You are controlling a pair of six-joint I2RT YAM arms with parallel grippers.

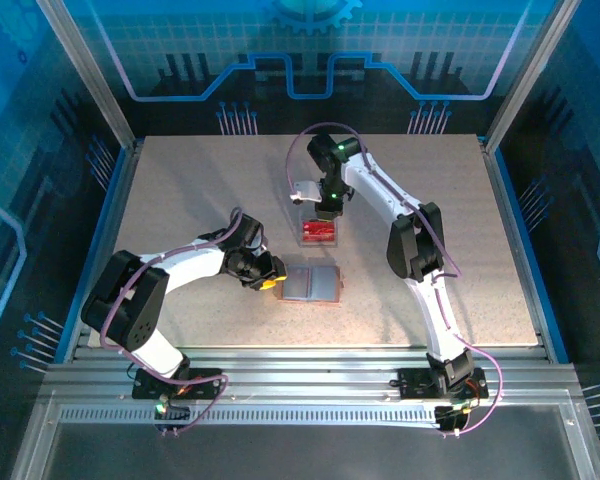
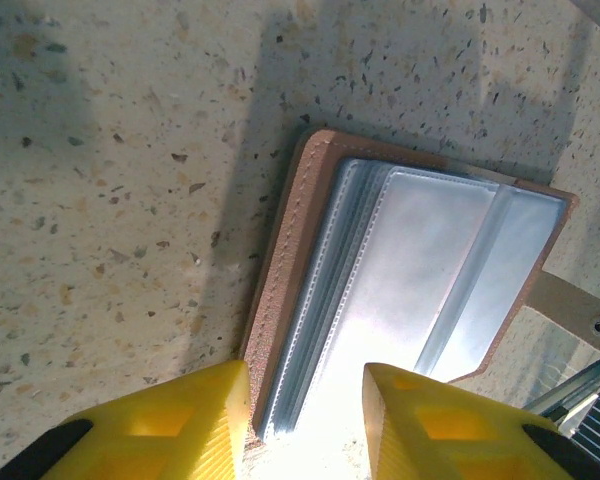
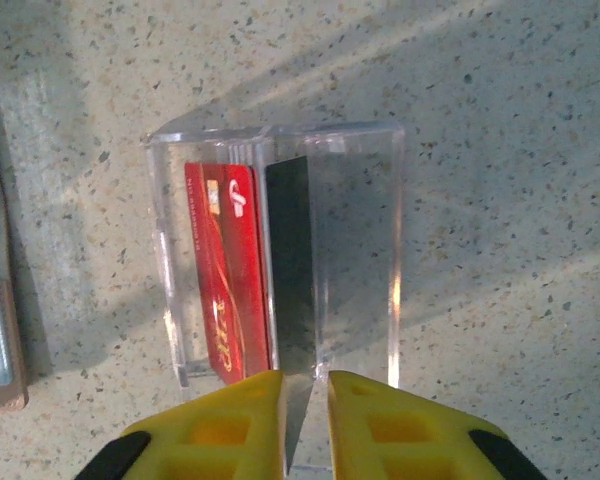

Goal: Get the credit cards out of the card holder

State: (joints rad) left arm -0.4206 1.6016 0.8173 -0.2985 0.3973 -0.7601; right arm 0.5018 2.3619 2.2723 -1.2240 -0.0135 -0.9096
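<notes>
- Tan-brown leather-like bifold card holder [image 1: 312, 284] lies open and flat, between the middle of the tabletop [image 1: 180, 200] and its near edge. One only.
- Inside it, glossy pale grey-blue plastic sleeves [image 2: 420, 250] sit stacked in layers with stitched rims. Their number is not clear.
- One tan strap [image 2: 580, 315] with a small metal snap juts from the holder's side.
- Beige speckled stone-look surface covers the tabletop, matt and gritty.
- One clear hard-plastic rectangular box [image 3: 380, 200] stands near the tabletop's centre, just on the far side of the holder.
- In the box, one thin red card [image 3: 230, 270] with pale print shows its face. How many sit behind it cannot be told.
- One thin dark card [image 3: 290, 260] stands beside the red one in the box.
- Yellow ribbed left pincer [image 2: 305, 385]: jaws parted over the holder's left end. Whether they clamp it cannot be told.
- Yellow right pincer [image 3: 305, 385]: jaws a narrow slit apart at the dark card's near edge. Whether they grip it cannot be told.
</notes>
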